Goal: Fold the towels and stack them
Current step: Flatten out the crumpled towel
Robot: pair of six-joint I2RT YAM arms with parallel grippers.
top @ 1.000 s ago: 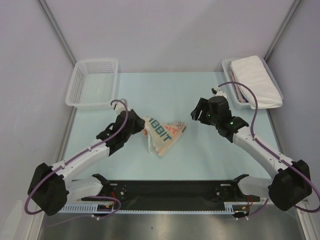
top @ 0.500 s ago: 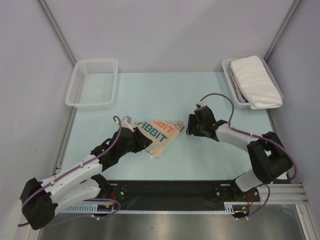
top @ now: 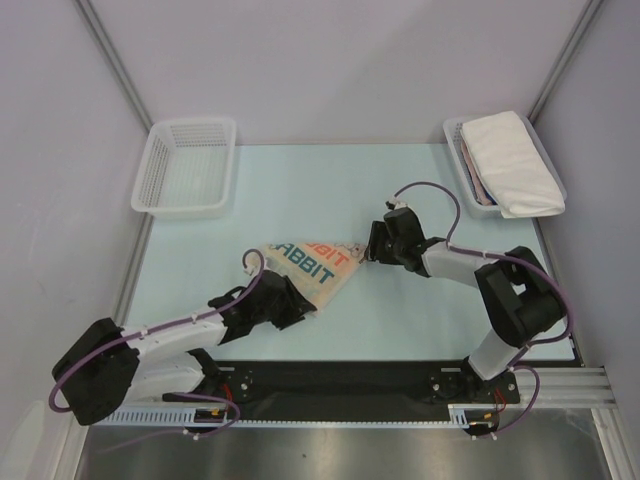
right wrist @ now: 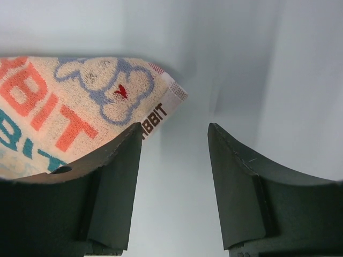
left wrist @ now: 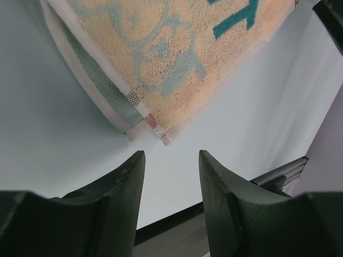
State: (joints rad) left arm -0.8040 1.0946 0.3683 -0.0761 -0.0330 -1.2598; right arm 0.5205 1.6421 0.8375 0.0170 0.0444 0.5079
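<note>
The cream towel with colourful "RABBIT" lettering [top: 312, 264] lies crumpled in a rough triangle on the pale table. My left gripper [top: 296, 306] is at its near left corner, open; in the left wrist view the towel's corner [left wrist: 161, 134] lies just beyond the gripper [left wrist: 170, 156], with nothing between the fingers. My right gripper [top: 371, 250] is low at the towel's right corner, open; in the right wrist view its left finger [right wrist: 115, 160] overlaps the towel [right wrist: 80, 101] edge, and bare table shows in the gripper [right wrist: 174, 128]. A folded white towel [top: 510, 160] lies on the right basket.
A white mesh basket [top: 186, 165] stands empty at the back left. The right basket [top: 452, 130] at the back right holds a pinkish cloth edge [top: 480, 190] under the white towel. The black rail [top: 340, 378] runs along the table's near edge.
My left gripper has opened, let go of the towel and drawn back toward the near edge. The towel has dropped flatter. My right gripper came down left to the towel's right corner.
</note>
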